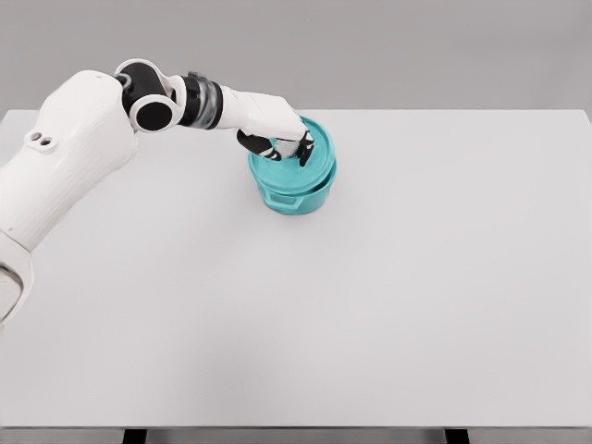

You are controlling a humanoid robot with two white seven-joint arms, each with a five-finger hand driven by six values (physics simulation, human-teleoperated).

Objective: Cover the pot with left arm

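Left hand (282, 143), fingers curled on round teal lid (310, 153), atop teal pot (294, 192), table's (388, 305) twelve o'clock.

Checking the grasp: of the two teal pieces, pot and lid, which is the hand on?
The lid, the upper teal piece; the left hand rests on it, above the pot.

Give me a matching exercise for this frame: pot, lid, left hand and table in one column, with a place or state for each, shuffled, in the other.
Things:
1. pot
2. lid
3. left hand
4. table

Places or states:
A. white, carrying everything
B. teal, standing on the table toward its far side
C. on top of the lid, fingers curled down at it
D. teal, lying across the pot's top

Pairs: 1-B, 2-D, 3-C, 4-A
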